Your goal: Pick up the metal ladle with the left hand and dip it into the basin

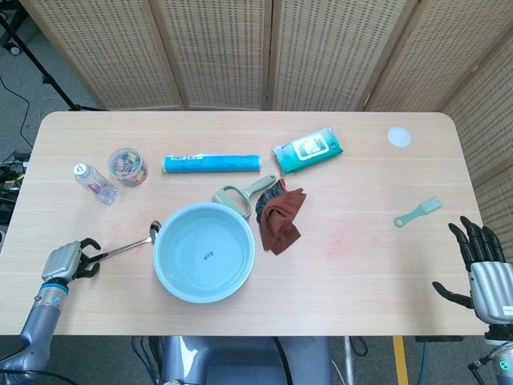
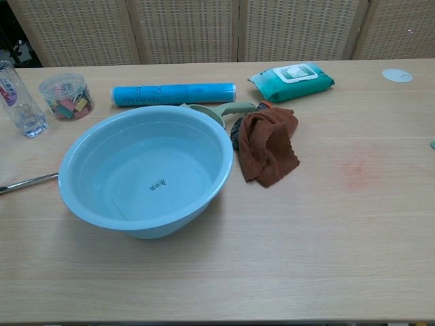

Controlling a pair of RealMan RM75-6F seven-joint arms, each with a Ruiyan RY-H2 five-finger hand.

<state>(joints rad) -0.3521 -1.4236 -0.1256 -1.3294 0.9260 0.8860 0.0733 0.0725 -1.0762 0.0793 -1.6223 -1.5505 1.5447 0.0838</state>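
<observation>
The metal ladle (image 1: 120, 247) lies flat on the table, its bowl against the left rim of the light blue basin (image 1: 180, 241) and its handle pointing left toward the table's front edge. My left hand (image 1: 68, 261) is at the handle's end, with curled fingers apart on either side of it; the ladle still rests on the wood. My right hand (image 1: 485, 273) hovers at the table's front right corner, fingers spread, holding nothing. The chest view shows the basin (image 2: 136, 224) and only a stub of the ladle handle (image 2: 27, 182); neither hand appears there.
A small bottle (image 1: 94, 183), a jar of clips (image 1: 128, 167) and a blue roll (image 1: 212, 163) lie behind the basin. A green-handled tool (image 1: 240, 195), a brown cloth (image 1: 280, 216) and a wipes pack (image 1: 308, 149) sit to its right. A small green brush (image 1: 418, 212) lies far right.
</observation>
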